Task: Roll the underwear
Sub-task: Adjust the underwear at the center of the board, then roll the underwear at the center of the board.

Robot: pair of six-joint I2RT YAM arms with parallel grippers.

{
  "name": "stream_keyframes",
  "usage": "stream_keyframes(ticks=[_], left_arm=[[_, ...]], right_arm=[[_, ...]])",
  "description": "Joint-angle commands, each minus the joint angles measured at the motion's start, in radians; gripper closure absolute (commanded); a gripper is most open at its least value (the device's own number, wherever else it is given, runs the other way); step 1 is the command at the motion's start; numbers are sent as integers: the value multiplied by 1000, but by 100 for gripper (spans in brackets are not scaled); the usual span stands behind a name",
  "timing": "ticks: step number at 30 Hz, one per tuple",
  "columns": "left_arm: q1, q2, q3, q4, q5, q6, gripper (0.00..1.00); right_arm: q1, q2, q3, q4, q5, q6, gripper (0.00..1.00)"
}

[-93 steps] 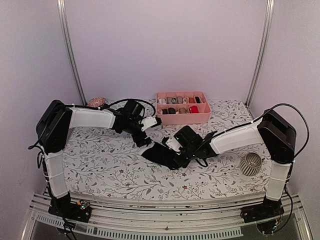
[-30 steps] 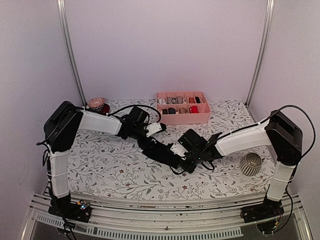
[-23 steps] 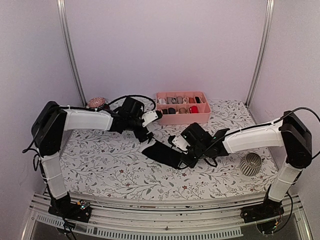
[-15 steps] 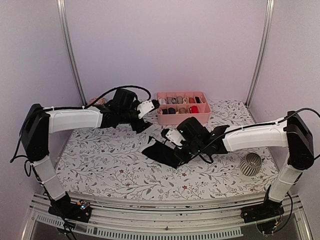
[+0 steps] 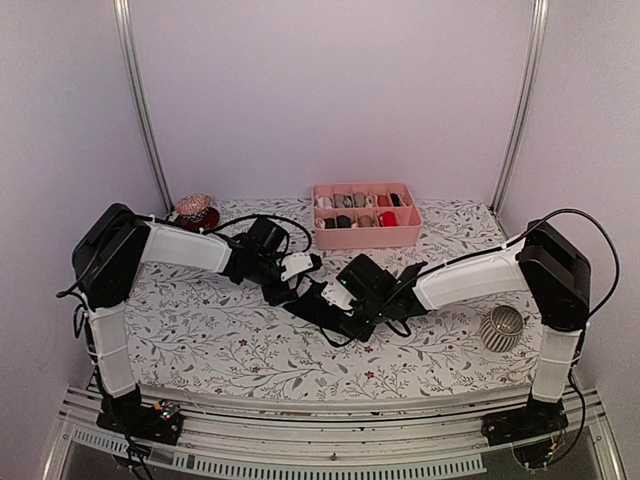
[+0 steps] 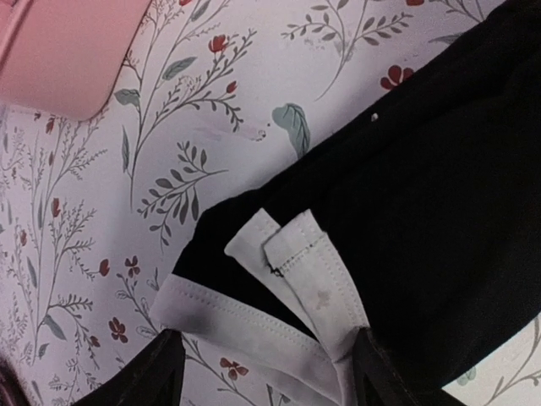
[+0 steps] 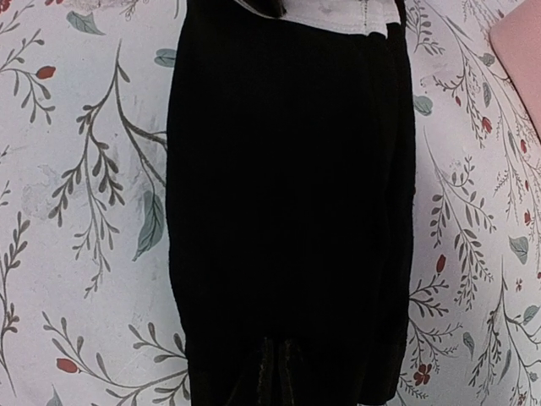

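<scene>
On a table covered with a white floral-print cloth [image 5: 200, 340], two white-and-black robot arms reach in from the near edge and meet at mid-table over a pair of black fabric briefs [image 5: 318, 308] with a wide beige waistband [image 6: 254, 326]. The briefs lie flat on the cloth, folded into a long narrow strip. The right gripper [image 7: 272, 381] is clenched, and its wrist view suggests it pinches the plain end of the strip opposite the waistband, though dark fingers on dark fabric make the hold hard to confirm. The left gripper [image 6: 266, 385] is partly open, its jaws to either side of the waistband end without pressing on it. To the right, well apart, a small grey ribbed round object [image 5: 502, 326] sits on the cloth. At the far edge stand a pink plastic divided tray [image 5: 366, 236] holding small fabric bundles and, far left, a red and pink rounded object [image 5: 194, 209]. The strip appears folded but not yet rolled; the next move likely calls for one end being turned over itself while the other is kept taut.
</scene>
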Motion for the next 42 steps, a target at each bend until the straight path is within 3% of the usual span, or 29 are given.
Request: stream_keyframes(ticks=[1,12,18,22,27,30,31,42], left_arm=[[-1,69,38,-29,-32,-3,29],[15,75,41,-66,-71,1,29],[15,46,76,-82,-75,-12,18],[16,-32,99,-98,-32,-23,2],[30,-108,111,-68,-39,-19,1],[49,-108,150,-58,-50,-22,1],[54,-97,167,-55,-52,-25,1],[70,149,319,-48,-121,-14,1]], right_arm=[[-3,19,-6,-28,-24,11,93],[-28,19,-75,-40,-59,15,96],[-28,7,-39,-73,-63,12,93],[-28,-56,0,-90,-33,17,77],[-29,-149,-5,-100,28,34,46],[-29,-209,-54,-80,73,43,18],[-29,-238,-77,-69,88,49,3],[62,-350,-279,138,179,-22,1]])
